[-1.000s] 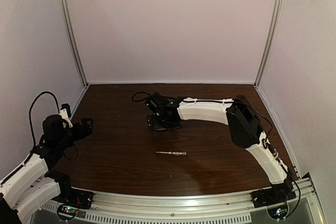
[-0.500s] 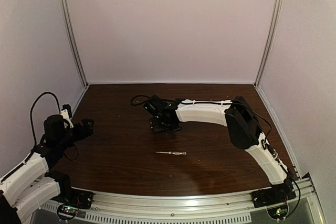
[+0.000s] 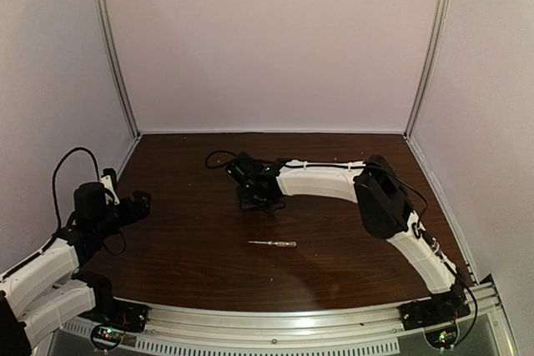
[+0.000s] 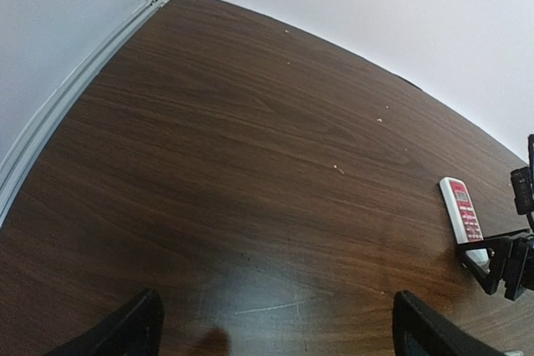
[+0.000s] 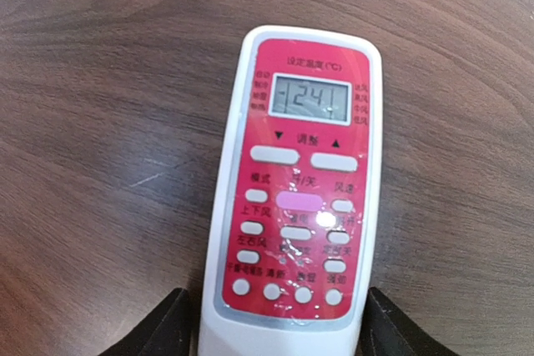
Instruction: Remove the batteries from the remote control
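**R gripper (image 5: 279, 310) astride remote (image 5: 294, 181); L gripper (image 4: 275, 314) spread wide, off to the side**

R wrist cam: the remote lies flat and face up on the table (image 5: 100, 122). White shell, red panel, LCD reading 24, rows of small buttons below. R gripper sits at the button end w/ one black finger (image 5: 163, 327) each side. Jaws are apart and right up against the shell's edges. Can't tell if they pinch it or just flank it.

Top cam: none of that detail. R arm stretches across to mid-table, a bit left of centre, and its wrist covers the handset, so the remote can't be made out here. Only this view shows the screwdriver (image 3: 272, 243), lying on the wood nearer the arm bases, apart from R gripper. It also shows the L arm folded back at the table's left edge.

L wrist cam: L gripper's two fingertips stand far apart at the bottom corners, holding nothing. The remote shows small at far right, well apart from L gripper. Its display end points away from R gripper's black fingers, which sit at its other end.
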`<state>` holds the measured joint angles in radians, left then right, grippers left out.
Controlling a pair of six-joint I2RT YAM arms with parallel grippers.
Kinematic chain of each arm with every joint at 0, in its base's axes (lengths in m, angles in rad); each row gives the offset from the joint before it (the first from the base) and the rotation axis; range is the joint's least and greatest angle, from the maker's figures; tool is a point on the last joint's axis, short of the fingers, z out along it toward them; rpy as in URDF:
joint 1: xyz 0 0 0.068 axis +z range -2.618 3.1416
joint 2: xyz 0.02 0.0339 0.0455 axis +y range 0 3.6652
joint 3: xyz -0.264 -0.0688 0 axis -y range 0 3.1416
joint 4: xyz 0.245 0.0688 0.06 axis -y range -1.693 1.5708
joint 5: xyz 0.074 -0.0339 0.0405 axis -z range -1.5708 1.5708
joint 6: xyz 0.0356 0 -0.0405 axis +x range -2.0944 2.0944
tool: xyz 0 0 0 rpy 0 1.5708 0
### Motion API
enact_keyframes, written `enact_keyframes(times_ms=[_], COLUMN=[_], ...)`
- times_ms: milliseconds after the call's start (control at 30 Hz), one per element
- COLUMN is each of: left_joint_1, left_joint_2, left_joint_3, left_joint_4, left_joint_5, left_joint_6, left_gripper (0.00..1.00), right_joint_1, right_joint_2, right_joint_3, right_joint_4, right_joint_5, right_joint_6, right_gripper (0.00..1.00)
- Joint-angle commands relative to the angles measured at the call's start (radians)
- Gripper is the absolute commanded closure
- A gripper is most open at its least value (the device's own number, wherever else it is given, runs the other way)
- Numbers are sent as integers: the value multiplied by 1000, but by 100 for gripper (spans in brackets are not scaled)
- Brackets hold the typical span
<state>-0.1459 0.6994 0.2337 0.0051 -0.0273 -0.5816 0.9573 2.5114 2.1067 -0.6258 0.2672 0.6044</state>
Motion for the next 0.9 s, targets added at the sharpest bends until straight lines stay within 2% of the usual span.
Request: enact_keyframes(times_ms=[0, 300, 467, 867], left_joint_1=[-4, -4, -5, -4], left_joint_2=[11, 24, 32, 44], left_joint_3=[4, 8, 10, 4], left_joint_4=[55, 61, 61, 111], left_joint_5=[-7, -12, -11, 27], left_joint_6=[5, 7, 7, 16], left_gripper=[3, 3, 3, 3], right_joint_1=[5, 3, 3, -23], right_joint_2=[63, 47, -1, -315], right_joint_3=[19, -13, -84, -424], right_joint_4=[-29, -24, 39, 269], right_joint_5=[30, 55, 50, -7], right_joint_6=[-8, 6, -22, -126], right_gripper=[35, 47, 53, 58])
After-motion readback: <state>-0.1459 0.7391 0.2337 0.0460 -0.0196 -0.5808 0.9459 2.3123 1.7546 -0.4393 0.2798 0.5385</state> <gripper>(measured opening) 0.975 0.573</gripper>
